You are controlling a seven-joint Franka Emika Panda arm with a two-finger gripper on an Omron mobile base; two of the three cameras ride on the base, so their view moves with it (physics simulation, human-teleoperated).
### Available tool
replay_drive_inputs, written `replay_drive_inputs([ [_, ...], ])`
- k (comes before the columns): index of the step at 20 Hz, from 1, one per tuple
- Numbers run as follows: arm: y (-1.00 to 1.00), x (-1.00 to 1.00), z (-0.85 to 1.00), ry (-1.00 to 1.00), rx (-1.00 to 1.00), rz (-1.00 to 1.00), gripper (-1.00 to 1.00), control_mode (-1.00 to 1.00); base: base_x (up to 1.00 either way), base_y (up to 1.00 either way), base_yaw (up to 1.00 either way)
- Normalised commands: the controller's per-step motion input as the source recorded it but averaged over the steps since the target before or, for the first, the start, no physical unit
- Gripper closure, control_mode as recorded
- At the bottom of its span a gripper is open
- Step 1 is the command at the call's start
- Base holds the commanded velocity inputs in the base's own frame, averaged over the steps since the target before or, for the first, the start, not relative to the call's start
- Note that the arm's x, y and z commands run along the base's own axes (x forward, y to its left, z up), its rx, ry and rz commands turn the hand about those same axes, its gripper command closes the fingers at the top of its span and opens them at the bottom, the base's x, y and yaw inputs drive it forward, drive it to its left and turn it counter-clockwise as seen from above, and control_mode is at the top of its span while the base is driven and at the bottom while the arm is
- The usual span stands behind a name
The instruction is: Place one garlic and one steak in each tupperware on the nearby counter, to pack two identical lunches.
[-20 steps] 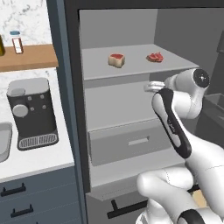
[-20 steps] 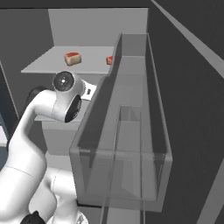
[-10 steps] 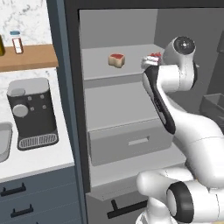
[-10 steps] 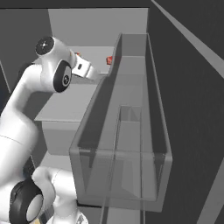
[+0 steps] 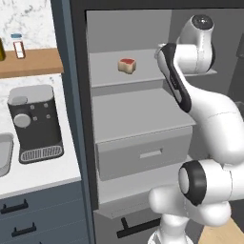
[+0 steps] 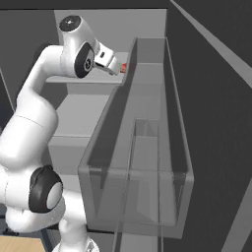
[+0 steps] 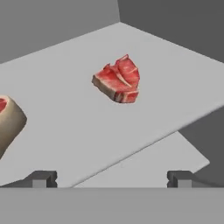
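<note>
The gripper (image 7: 109, 178) stands wide open with nothing between its fingertips (image 7: 42, 178), held higher than the upper fridge shelf (image 7: 65, 122), just short of its front edge. On that shelf lies a red steak (image 7: 118, 78), whole and clear in the hand view. A second steak (image 5: 127, 65) — tan-rimmed, cut off at the hand view's left edge — sits well apart from it. In the left base view the arm (image 5: 200, 100) hides the red cut; in the right base view only a sliver of it shows behind the clear door bin (image 6: 142, 142).
</note>
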Motion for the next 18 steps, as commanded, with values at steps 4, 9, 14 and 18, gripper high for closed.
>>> replay_drive_inputs([
  [4, -0.47, 0.86, -0.04, 0.0, 0.0, 0.01, -1.0, -1.0, 0.0, 0.0, 0.0],
  [9, -0.31, 0.47, -0.1, 0.06, -0.02, 0.02, -1.0, -1.0, 0.0, 0.0, 0.0],
  [14, 0.01, 0.28, -0.17, 0.01, -0.03, 0.0, -1.0, -1.0, 0.0, 0.0, 0.0],
  [18, 0.04, 0.34, -0.07, 0.0, 0.0, 0.0, -1.0, -1.0, 0.0, 0.0, 0.0],
])
